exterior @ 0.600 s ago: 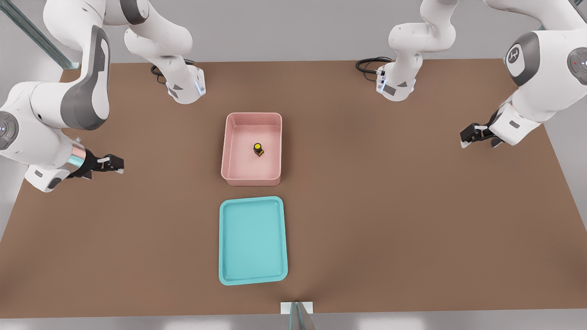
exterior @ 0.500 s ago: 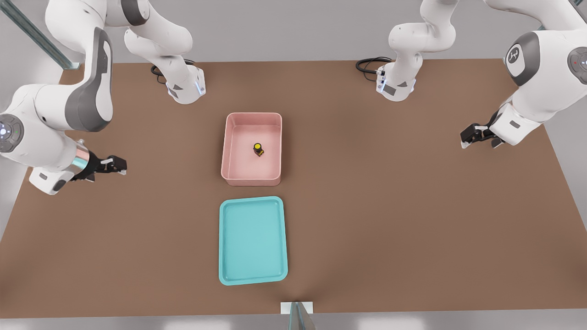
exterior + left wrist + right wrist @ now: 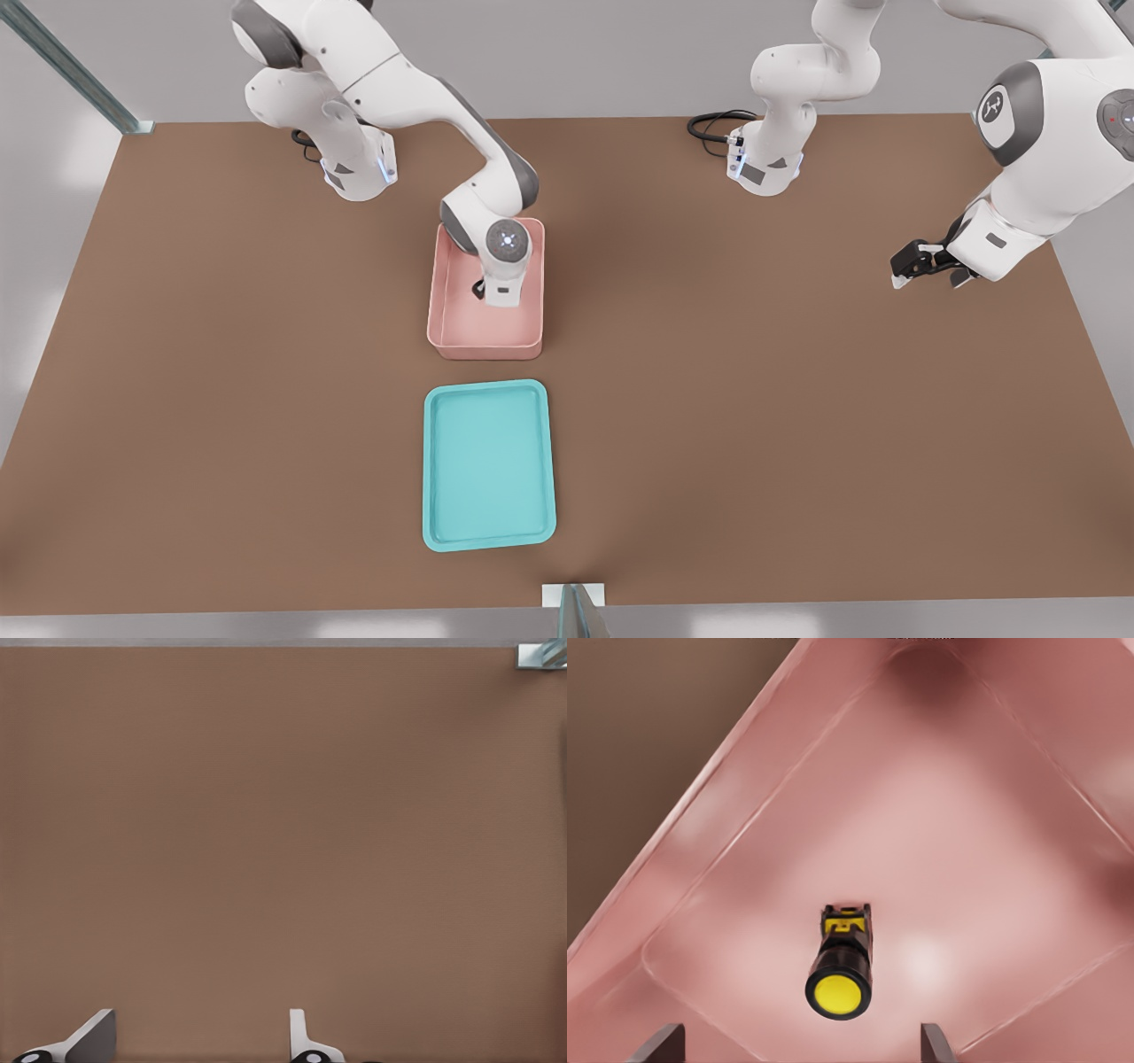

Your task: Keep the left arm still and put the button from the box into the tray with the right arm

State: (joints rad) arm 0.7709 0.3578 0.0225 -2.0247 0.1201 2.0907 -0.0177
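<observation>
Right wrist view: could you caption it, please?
Open gripper poised above the yellow-capped button inside the pink box.

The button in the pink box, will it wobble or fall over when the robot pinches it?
Probably a bit tippy: the button stands tall and narrow on the box floor. It looks hard, so it should not squash. Its round yellow cap might slip, so the dark body seems safer to pinch. The gripper hangs open above it, fingers apart either side.
</observation>
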